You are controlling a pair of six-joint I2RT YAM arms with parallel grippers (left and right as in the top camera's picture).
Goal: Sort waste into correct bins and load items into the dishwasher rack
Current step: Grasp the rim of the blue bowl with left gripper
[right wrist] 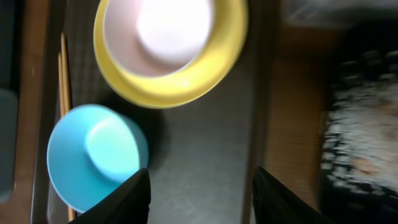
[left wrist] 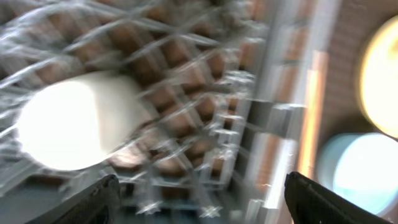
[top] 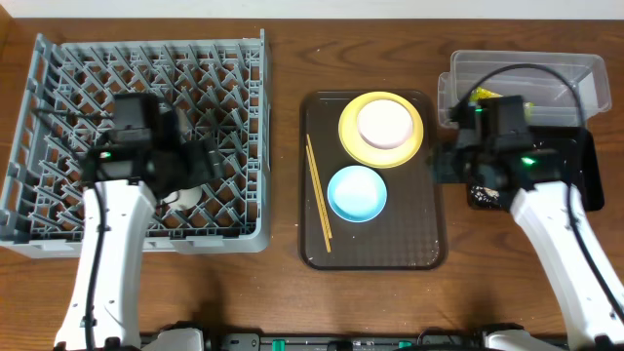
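Note:
A dark tray (top: 419,249) holds a yellow plate (top: 349,134) with a pink bowl (top: 385,123) on it, a blue bowl (top: 357,192) and wooden chopsticks (top: 318,192). A grey dishwasher rack (top: 136,141) at left holds a white cup (top: 182,198). My left gripper (left wrist: 202,202) is open and empty over the rack's right side, the cup (left wrist: 74,124) just ahead. My right gripper (right wrist: 200,199) is open and empty above the tray's right edge (right wrist: 205,155), near the blue bowl (right wrist: 93,152) and the yellow plate (right wrist: 186,81).
A clear plastic bin (top: 570,73) with a yellow item (top: 485,95) stands at the back right. A black bin (top: 585,171) beside it holds dark speckled waste (right wrist: 364,137).

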